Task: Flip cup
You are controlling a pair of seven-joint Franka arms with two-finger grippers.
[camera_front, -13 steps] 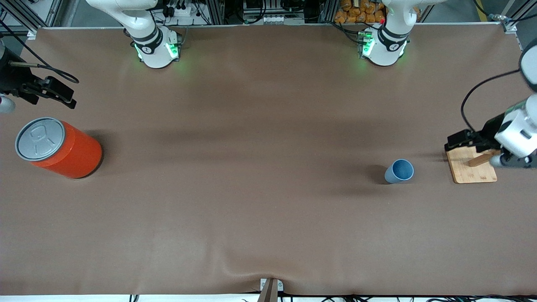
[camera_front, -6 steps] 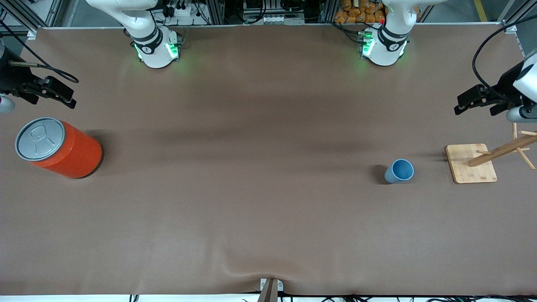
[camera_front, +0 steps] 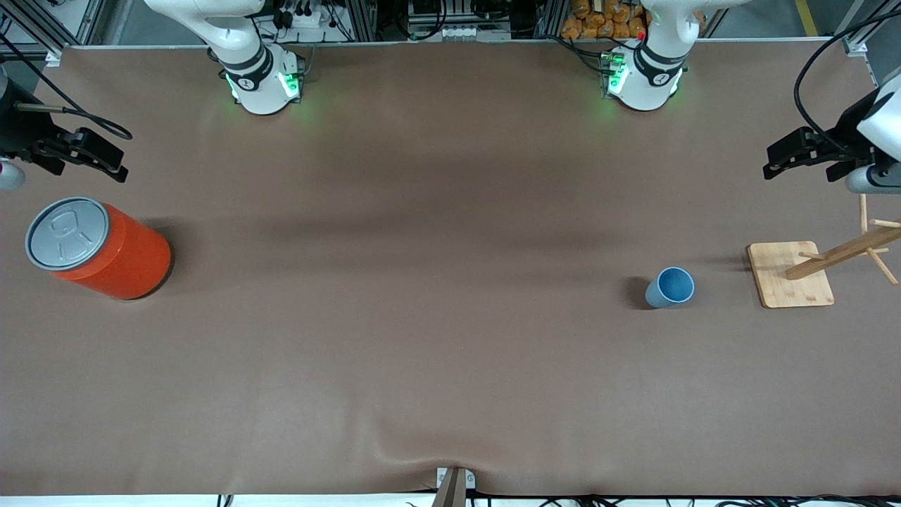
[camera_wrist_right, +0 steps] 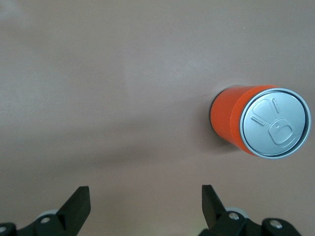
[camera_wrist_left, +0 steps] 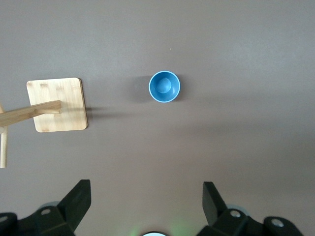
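The light-blue cup [camera_front: 670,286] stands upright on the brown table, mouth up, toward the left arm's end; it also shows in the left wrist view [camera_wrist_left: 164,86]. My left gripper [camera_front: 790,158] is open and empty, raised over bare table at the left arm's end, apart from the cup; its own view shows the jaws wide apart [camera_wrist_left: 146,189]. My right gripper [camera_front: 104,160] is open and empty over bare table at the right arm's end, beside the orange can; its jaws are also wide apart [camera_wrist_right: 145,191].
A big orange can [camera_front: 105,250] with a grey lid stands at the right arm's end, also in the right wrist view [camera_wrist_right: 256,120]. A wooden peg stand on a square board [camera_front: 781,289] stands beside the cup, also in the left wrist view [camera_wrist_left: 56,105].
My left gripper has moved off from over the wooden board toward the robots' bases, uncovering the stand. The cup, the can and the right arm have not moved.
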